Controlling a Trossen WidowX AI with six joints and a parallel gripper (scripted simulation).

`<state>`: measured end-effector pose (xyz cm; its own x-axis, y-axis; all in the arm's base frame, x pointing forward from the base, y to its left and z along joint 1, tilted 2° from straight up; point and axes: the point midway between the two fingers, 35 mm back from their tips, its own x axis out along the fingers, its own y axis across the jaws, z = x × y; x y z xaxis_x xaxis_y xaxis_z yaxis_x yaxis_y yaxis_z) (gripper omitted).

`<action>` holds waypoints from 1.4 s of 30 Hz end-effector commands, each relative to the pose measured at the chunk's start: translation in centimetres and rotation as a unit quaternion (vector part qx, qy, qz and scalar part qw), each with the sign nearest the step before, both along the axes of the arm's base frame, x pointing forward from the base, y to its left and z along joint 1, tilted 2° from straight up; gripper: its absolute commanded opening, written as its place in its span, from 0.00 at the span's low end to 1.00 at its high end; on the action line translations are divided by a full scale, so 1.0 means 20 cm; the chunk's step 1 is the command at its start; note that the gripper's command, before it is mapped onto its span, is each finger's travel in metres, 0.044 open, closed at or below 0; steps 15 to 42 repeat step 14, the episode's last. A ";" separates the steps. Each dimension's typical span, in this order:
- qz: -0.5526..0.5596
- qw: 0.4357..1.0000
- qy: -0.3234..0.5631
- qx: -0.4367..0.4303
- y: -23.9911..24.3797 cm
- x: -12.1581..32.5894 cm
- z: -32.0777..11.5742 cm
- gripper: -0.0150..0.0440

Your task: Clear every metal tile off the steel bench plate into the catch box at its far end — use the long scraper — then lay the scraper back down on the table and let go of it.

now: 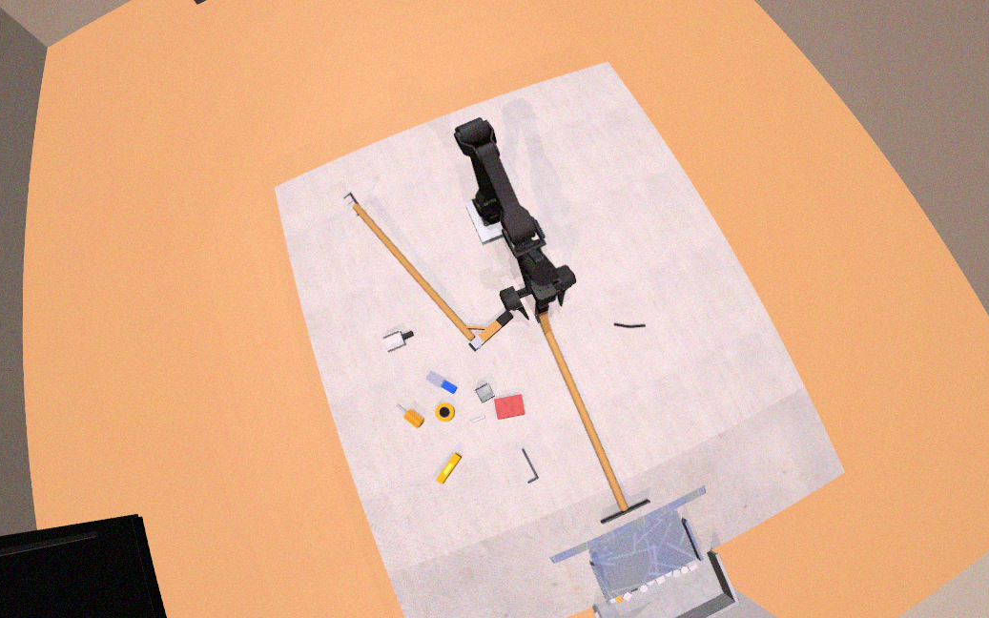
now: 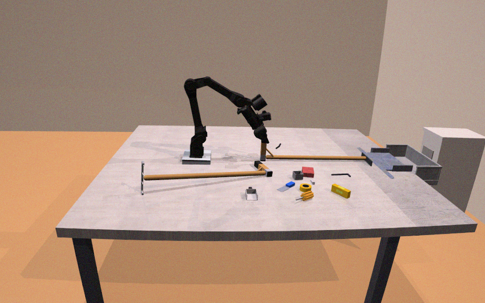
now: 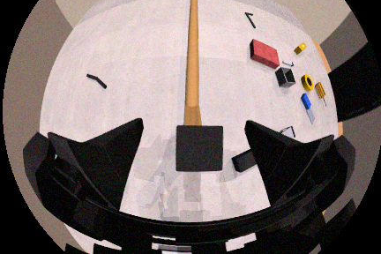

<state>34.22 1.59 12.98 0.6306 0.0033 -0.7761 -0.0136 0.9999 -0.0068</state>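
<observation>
The long scraper [image 1: 581,403] [image 2: 315,157] [image 3: 192,56] has its wooden shaft along the table and its dark blade [image 1: 636,505] at the near edge of the steel plate [image 1: 628,557] [image 2: 385,161]. Its upright handle with a square black top [image 3: 199,148] stands between the fingers. My gripper [image 1: 543,310] [image 2: 264,141] [image 3: 196,124] is open, its fingers apart on both sides of the handle, with gaps. Small pale tiles [image 1: 644,588] and an orange one lie in a row where the plate meets the catch box [image 1: 722,580] [image 2: 428,174]. I cannot tell which side of the edge they are on. The plate's middle shows no tiles.
A second long tool [image 1: 413,269] [image 2: 202,175] with a rake-like head lies left of the arm in the top view; its black grip end is near my gripper. A red block [image 1: 509,406] [image 2: 307,171] [image 3: 265,53], hex key [image 1: 530,481] and several small items lie beside the scraper.
</observation>
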 end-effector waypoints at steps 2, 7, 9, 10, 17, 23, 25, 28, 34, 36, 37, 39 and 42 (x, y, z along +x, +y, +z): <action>-0.002 1.000 -0.007 0.000 0.00 -0.01 0.09 1.00; -0.002 1.000 -0.007 0.001 0.00 -0.03 0.16 1.00; -0.002 1.000 -0.007 0.001 0.00 -0.04 0.19 1.00; -0.002 1.000 -0.007 0.001 0.00 -0.04 0.20 1.00; -0.002 1.000 -0.007 0.001 0.00 -0.06 0.26 1.00; -0.002 1.000 -0.007 0.001 0.00 -0.06 0.26 1.00; -0.002 1.000 -0.007 0.001 0.00 -0.06 0.26 1.00; -0.002 1.000 -0.007 0.001 0.00 -0.06 0.26 1.00; -0.002 1.000 -0.007 0.001 0.00 -0.06 0.26 1.00; -0.002 1.000 -0.007 0.001 0.00 -0.06 0.26 1.00; -0.002 1.000 -0.007 0.001 0.00 -0.06 0.26 1.00; -0.002 1.000 -0.007 0.001 0.00 -0.06 0.26 1.00; -0.002 1.000 -0.007 0.001 0.00 -0.06 0.26 1.00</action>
